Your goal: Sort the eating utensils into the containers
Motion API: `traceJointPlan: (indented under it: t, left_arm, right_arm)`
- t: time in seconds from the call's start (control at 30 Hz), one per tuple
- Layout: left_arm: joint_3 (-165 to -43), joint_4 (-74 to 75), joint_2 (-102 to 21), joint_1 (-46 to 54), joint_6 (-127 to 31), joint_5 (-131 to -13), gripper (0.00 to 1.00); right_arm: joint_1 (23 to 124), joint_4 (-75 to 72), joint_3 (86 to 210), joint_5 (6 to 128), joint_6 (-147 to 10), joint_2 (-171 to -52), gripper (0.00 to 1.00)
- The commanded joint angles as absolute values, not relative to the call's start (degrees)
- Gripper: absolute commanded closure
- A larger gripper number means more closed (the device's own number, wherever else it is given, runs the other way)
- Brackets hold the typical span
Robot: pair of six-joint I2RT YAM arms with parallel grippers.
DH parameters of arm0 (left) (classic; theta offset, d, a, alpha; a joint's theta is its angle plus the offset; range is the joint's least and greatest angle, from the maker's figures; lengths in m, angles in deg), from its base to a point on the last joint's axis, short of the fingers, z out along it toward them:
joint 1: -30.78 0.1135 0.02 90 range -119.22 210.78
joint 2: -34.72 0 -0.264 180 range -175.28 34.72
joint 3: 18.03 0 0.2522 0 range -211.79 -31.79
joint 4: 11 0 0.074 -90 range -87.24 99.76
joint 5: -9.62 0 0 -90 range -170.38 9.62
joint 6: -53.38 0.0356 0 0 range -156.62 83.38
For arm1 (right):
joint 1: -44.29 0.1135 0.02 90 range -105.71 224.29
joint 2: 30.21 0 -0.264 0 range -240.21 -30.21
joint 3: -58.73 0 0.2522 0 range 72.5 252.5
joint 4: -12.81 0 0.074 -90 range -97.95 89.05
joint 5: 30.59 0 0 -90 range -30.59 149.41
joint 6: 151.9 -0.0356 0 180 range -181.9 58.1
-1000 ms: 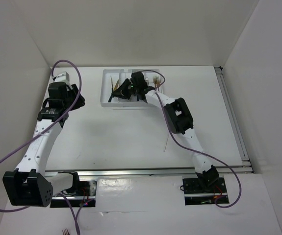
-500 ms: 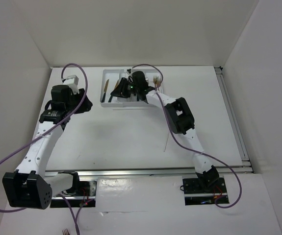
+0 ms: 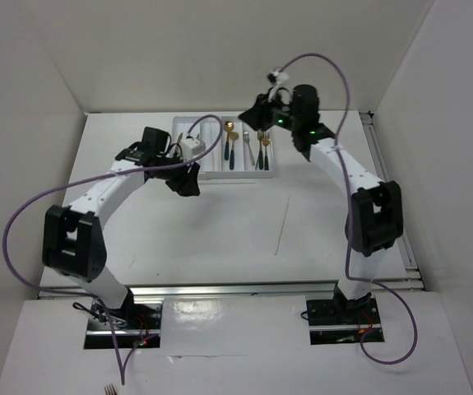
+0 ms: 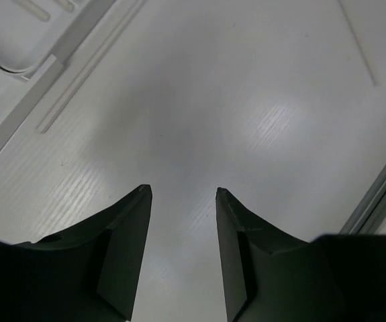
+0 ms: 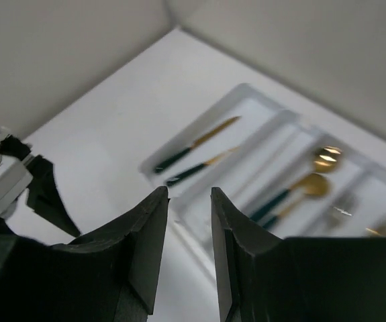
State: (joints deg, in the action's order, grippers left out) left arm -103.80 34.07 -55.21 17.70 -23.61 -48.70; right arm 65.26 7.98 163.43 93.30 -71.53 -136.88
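The white tray point(image 3: 185, 171) lies at the back centre of the table. Its compartments hold gold spoons with teal handles point(image 3: 230, 150), a silver fork point(image 3: 248, 153) and gold forks point(image 3: 262, 148). In the right wrist view, two teal-handled knives point(image 5: 194, 143) lie in the end compartment with another compartment between them and the spoons point(image 5: 293, 190). A thin pale stick point(image 3: 283, 226) lies on the table, and it also shows in the left wrist view point(image 4: 358, 44). My left gripper point(image 3: 188, 179) point(image 4: 182, 191) is open and empty over bare table by the tray's front left corner. My right gripper point(image 3: 251, 117) point(image 5: 189, 191) is open and empty, raised above the tray.
White walls enclose the table on the left, back and right. A metal rail point(image 3: 392, 197) runs along the right side and another along the front edge point(image 3: 244, 286). A second pale stick point(image 4: 88, 67) seems to lie along the tray's edge point(image 4: 18, 107).
The left arm has swung right to the tray's front left corner. The right arm has lifted out of the tray and drawn up and back, uncovering the utensils in it.
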Motion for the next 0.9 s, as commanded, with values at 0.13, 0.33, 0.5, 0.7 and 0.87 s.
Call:
traceJointPlan:
  t: [0.13, 0.33, 0.5, 0.7, 0.87]
  left_arm:
    - [-115.1, 38.3, -69.3, 10.5, -2.8, -55.7, 0.44]
    - [-117.7, 30.9, -75.1, 6.9, 5.6, -62.3, 0.36]
    - [-121.9, 29.7, -80.4, 5.8, 8.0, -63.6, 0.36]
    - [-124.1, 28.7, -83.4, 5.8, 9.8, -63.6, 0.35]
    - [-126.8, 30.1, -86.2, 6.3, 10.3, -61.5, 0.35]
  right_arm:
    - [52.0, 0.5, 154.4, 91.9, -59.4, -126.6, 0.60]
    - [46.4, -0.2, 148.8, 92.4, -58.8, -121.4, 0.60]
    - [43.4, -0.2, 145.7, 92.5, -58.8, -119.8, 0.60]
    - [42.0, -0.2, 144.6, 93.5, -59.4, -118.6, 0.61]
    - [41.5, -0.2, 144.6, 93.5, -60.0, -119.2, 0.61]
